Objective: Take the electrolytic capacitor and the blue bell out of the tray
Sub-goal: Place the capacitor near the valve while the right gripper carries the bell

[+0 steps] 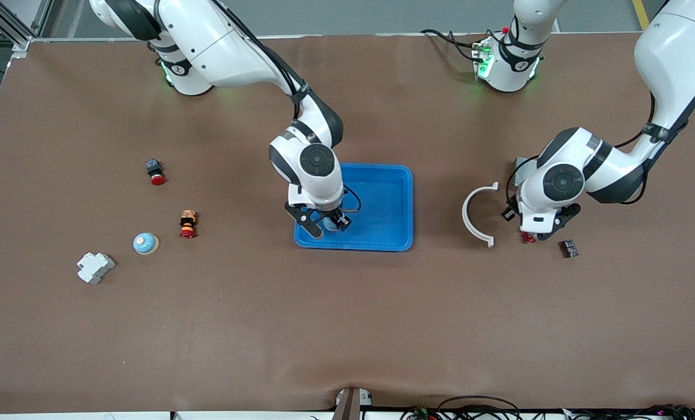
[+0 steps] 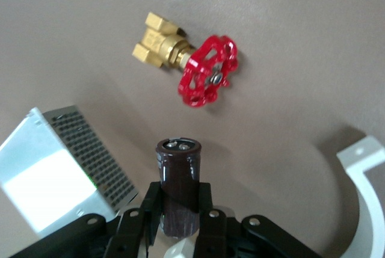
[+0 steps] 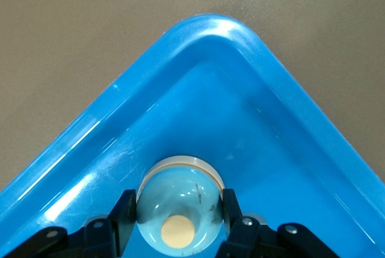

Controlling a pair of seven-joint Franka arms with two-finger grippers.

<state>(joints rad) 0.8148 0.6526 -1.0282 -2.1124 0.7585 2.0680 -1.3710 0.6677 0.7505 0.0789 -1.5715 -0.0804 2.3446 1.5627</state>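
Note:
My right gripper (image 1: 326,224) is low in the blue tray (image 1: 382,245), at its corner nearest the front camera on the right arm's side. In the right wrist view it (image 3: 178,208) is shut on a light blue bell (image 3: 180,201) with a tan button, inside the tray's corner (image 3: 210,26). My left gripper (image 1: 533,231) is over the table near the left arm's end. In the left wrist view it (image 2: 178,196) is shut on a dark brown capacitor (image 2: 178,168), held upright above the table. The capacitor is hidden in the front view.
A red-handled brass valve (image 2: 207,71), a perforated metal box (image 2: 60,162) and a white arc (image 1: 478,213) lie around the left gripper, with a small dark chip (image 1: 568,248). A second blue bell (image 1: 146,243), two red buttons (image 1: 188,224) and a white block (image 1: 95,267) lie toward the right arm's end.

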